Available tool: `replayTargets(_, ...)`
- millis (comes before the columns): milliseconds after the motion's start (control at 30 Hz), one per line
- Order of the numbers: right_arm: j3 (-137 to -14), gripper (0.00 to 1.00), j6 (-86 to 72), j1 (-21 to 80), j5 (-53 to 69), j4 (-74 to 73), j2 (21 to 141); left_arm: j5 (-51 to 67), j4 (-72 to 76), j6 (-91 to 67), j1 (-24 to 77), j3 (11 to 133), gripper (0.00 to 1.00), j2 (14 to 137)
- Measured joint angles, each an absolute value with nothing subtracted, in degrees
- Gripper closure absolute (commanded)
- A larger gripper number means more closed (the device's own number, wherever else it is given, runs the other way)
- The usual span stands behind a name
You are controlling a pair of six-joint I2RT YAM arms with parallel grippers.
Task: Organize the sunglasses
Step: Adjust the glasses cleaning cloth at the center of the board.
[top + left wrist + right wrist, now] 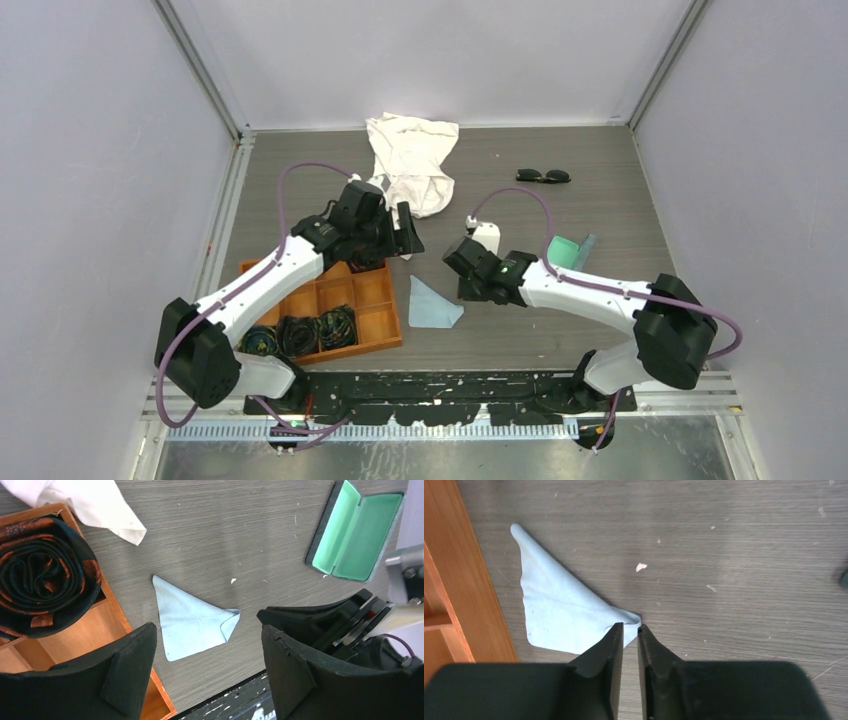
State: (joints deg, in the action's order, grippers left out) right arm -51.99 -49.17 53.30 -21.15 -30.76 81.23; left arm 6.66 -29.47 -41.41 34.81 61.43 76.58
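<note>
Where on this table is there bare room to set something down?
Bare table lies between the white cloth and the sunglasses, and right of the sunglasses. The middle is crowded: left gripper, right gripper, blue cloth, glasses case and wooden tray.

Right arm half-hides the glasses case; sunglasses show no detail.

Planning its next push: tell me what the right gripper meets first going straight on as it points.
Likely the corner of the light blue cloth, just ahead of the right gripper, its jaws nearly shut; the table lies beneath. Depth is unclear.
</note>
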Motion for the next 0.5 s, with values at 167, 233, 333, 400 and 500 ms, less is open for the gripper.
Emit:
replayTargets(167, -52.8, 0.62, -48.9, 57.6, -20.6, -31.0, 85.8, 6.6, -30.7, -41.5, 33.8, 61.2, 0.14, 75.1)
replayTargets(233, -53.1, 0.58, -48.9, 59.1, -20.5, -30.8, 88.1, 6.7, -31.4, -41.3, 33.0, 61.3, 0.14, 73.8)
replayTargets(333, -53.2, 0.56, -49.0, 60.5, -20.0, -30.9, 90.0, 6.5, -33.8, -40.5, 31.9, 61.8, 0.13, 71.5)
replayTargets(400, -53.2, 0.58, -49.2, 60.6, -19.9, -30.8, 90.5, 6.1, -35.6, -39.8, 31.1, 62.0, 0.13, 69.4)
replayTargets(500, -53.2, 0.61, -49.3, 60.6, -20.0, -30.3, 91.5, 6.0, -37.1, -39.4, 30.5, 62.0, 0.13, 67.6)
